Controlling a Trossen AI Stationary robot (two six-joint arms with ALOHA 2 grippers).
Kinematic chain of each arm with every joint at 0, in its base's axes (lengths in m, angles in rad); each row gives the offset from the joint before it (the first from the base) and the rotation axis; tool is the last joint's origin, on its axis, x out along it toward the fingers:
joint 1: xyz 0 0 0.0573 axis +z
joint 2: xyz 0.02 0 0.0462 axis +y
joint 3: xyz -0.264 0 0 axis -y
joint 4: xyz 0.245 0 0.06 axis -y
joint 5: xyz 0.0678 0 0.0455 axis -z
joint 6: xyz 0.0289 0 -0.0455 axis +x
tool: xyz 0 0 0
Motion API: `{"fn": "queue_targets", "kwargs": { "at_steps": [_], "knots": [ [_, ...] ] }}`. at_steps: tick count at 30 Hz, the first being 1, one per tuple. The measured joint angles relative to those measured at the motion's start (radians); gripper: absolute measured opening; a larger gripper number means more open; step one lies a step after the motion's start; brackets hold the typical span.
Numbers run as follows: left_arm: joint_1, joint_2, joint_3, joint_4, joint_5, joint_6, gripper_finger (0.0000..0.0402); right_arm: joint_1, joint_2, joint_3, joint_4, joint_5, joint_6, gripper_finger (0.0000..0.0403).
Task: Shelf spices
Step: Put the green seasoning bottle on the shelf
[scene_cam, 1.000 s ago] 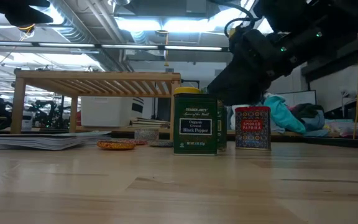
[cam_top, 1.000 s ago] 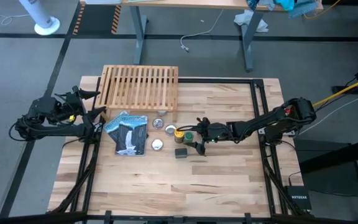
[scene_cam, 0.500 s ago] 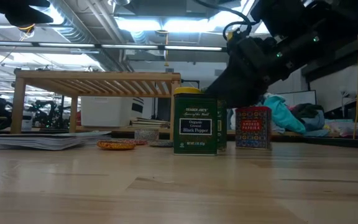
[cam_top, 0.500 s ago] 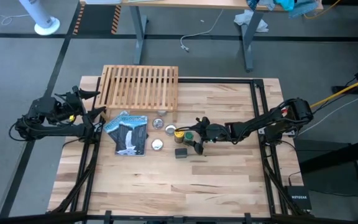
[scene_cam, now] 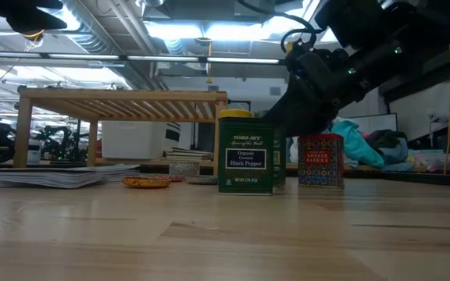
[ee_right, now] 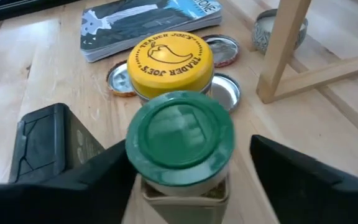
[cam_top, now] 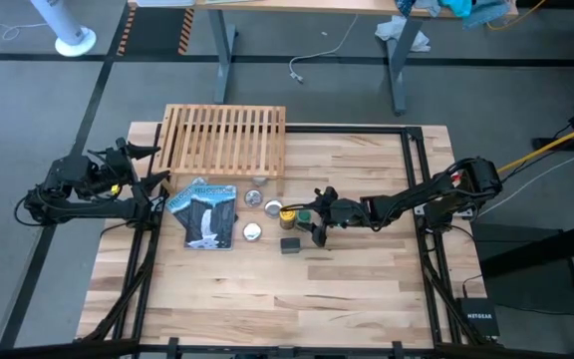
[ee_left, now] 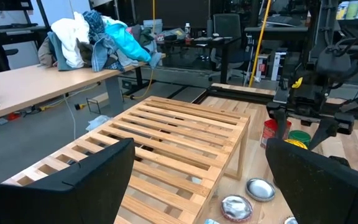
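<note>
The right gripper (cam_top: 314, 221) is reaching low over the middle of the bench (cam_top: 367, 289), and its fingers (ee_right: 303, 180) are standing wide open on both sides of the green-capped jar (ee_right: 180, 142), not yet pressing on it as far as I can judge; probably they are spread like this so that they can close on the jar body under the cap. The yellow-capped jar (ee_right: 169, 61) is standing just beside the green one, on its far side from the wrist, so the grasp has little free room there. The black tin (ee_right: 48, 146) is sitting close by one finger, and the red tin (scene_cam: 319, 160) is standing near the group, in plain view beside the arm in the low view. The shelf (cam_top: 225, 141) is waiting at the far edge of the bench with nothing visible on its slats. The left gripper (cam_top: 152, 182) is resting at the left edge beside the shelf, with its fingers (ee_left: 319, 180) held wide apart and holding nothing. The label of the green-capped jar is hidden, and whether the fingers are touching the glass cannot be seen.
</note>
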Motion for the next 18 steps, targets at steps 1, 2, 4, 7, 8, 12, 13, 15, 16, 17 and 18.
{"fn": "queue_targets", "kwargs": {
  "at_steps": [1,2,4,7,8,12,13,15,16,17,18],
  "knots": [
    [0.0,0.0,0.0,0.0,0.0,0.0,0.0356,0.0,0.0,0.0,0.0,0.0,0.0,0.0293],
    [0.0,0.0,0.0,0.0,0.0,0.0,0.0356,0.0,0.0,-0.001,0.0,0.001,0.001,0.0274],
    [0.0,0.0,0.0,0.0,0.0,0.0,0.0356,0.0,0.001,-0.001,0.001,0.002,0.002,0.0236],
    [0.0,0.0,0.0,0.0,0.0,0.0,0.0356,-0.001,0.001,-0.002,0.008,0.001,0.008,0.0199],
    [0.0,0.0,0.0,0.0,0.0,0.0,0.0356,-0.001,0.001,-0.002,0.008,0.001,0.007,0.0199],
    [0.0,0.0,0.0,0.0,0.0,0.0,0.0356,-0.001,0.001,-0.002,0.008,0.0,0.006,0.0199],
    [0.0,0.0,0.0,0.0,0.0,0.0,0.0356,-0.001,0.001,-0.002,0.008,0.0,0.006,0.0199],
    [0.0,0.0,0.0,0.0,0.0,0.0,0.0356,-0.001,-0.005,-0.002,0.001,-0.001,0.006,0.0199],
    [0.0,0.0,0.0,0.0,0.0,0.0,0.0356,-0.001,-0.01,-0.002,-0.006,-0.001,0.006,0.0199],
    [0.0,0.0,0.0,0.0,0.0,0.0,0.0356,0.0,-0.018,-0.002,-0.02,0.0,0.006,0.0199],
    [0.0,0.0,0.0,0.0,0.0,0.0,0.0356,0.0,-0.026,-0.003,-0.034,0.007,0.004,0.0199]
  ]
}}
